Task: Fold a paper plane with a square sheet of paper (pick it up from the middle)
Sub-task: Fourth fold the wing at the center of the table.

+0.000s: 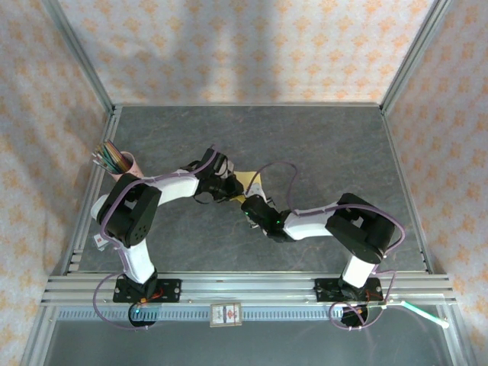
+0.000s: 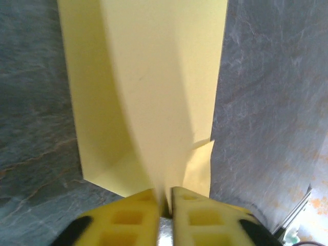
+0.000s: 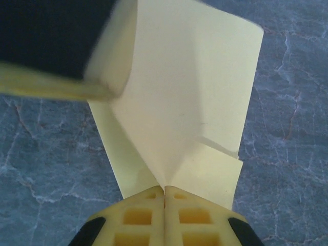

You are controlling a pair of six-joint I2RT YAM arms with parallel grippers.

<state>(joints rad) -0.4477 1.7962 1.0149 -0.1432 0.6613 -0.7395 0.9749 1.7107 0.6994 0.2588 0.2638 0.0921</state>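
Top external view: two arms were seen reaching inward from the near edge of a grey, stone-patterned surface [image 1: 328,145]. The left arm [image 1: 164,185] and the right arm [image 1: 313,221] met near the middle. The square sheet of paper [image 1: 253,181], pale yellow, was mostly hidden under the two wrists there. Only a small corner was visible, so its shape could not be made out. The jaws were lost among dark housings and cables. A pink cup [image 1: 126,164] of coloured sticks was seen at the left edge, well apart from the paper.

Left wrist view: the sheet [image 2: 154,77] was shown raised into a long fold, cut off by the top of the frame. The fold was drawn down between the left jaws, whose yellow fingers [image 2: 130,218] were set narrowly apart with a dark slit between them. Whether the paper was pinched or loose in that slit could not be told.

Right wrist view: the right jaws were pressed flat together, and the creases of the paper [image 3: 189,92] were gathered to a point pinched at their seam. A small folded flap was seen at lower right. The sheet's upper left corner was covered by a blurred black and yellow shape, too soft to identify with certainty.
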